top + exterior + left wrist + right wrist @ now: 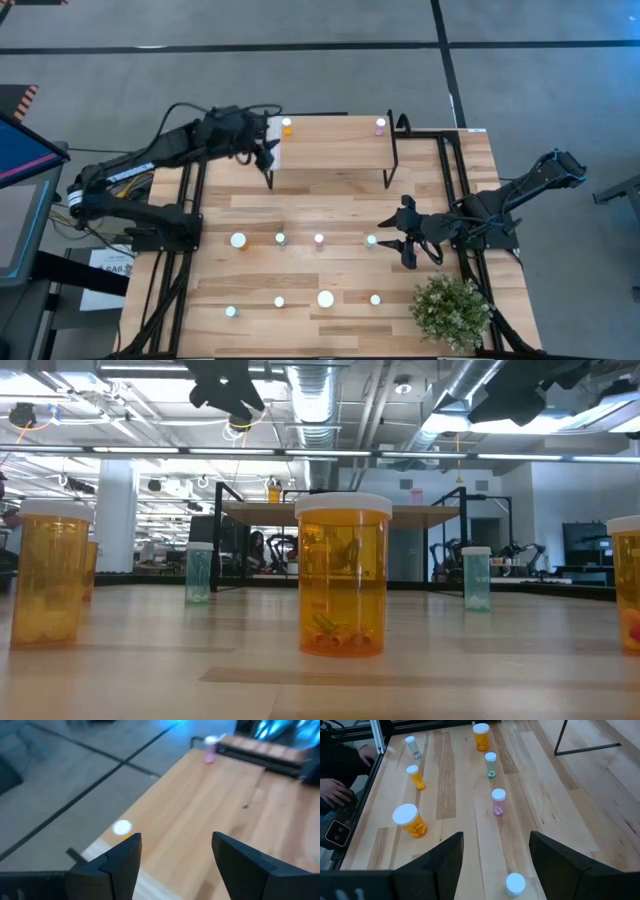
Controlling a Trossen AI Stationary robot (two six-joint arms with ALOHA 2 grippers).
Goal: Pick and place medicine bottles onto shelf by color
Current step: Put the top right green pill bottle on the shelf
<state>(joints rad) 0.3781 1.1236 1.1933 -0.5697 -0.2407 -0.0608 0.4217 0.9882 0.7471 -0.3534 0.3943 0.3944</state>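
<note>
No brand or label text can be read on any bottle; a white sheet with dark print lies off the table's left edge (105, 265), too small to read. The left gripper (268, 150) hangs over the left end of the shelf (330, 150), its jaws spread and holding nothing, just beside an orange bottle (287, 126) standing on that end; in the left wrist view this bottle (122, 828) is partly hidden behind a finger. A pink bottle (380, 125) stands at the shelf's right end. The right gripper (402, 246) is well above the table, released and empty, beside a teal bottle (372, 240) whose white cap (515, 883) shows between its fingers, the body cut off. The rest stand on the table in two rows: a large orange one (238, 240), a teal one (280, 238) and a pink one (319, 239) in the near-shelf row, four more in the front row, colours hard to tell from above. A plant (452, 312) sits at the front right corner. A person's hand (337, 792) shows beyond the table edge.
</note>
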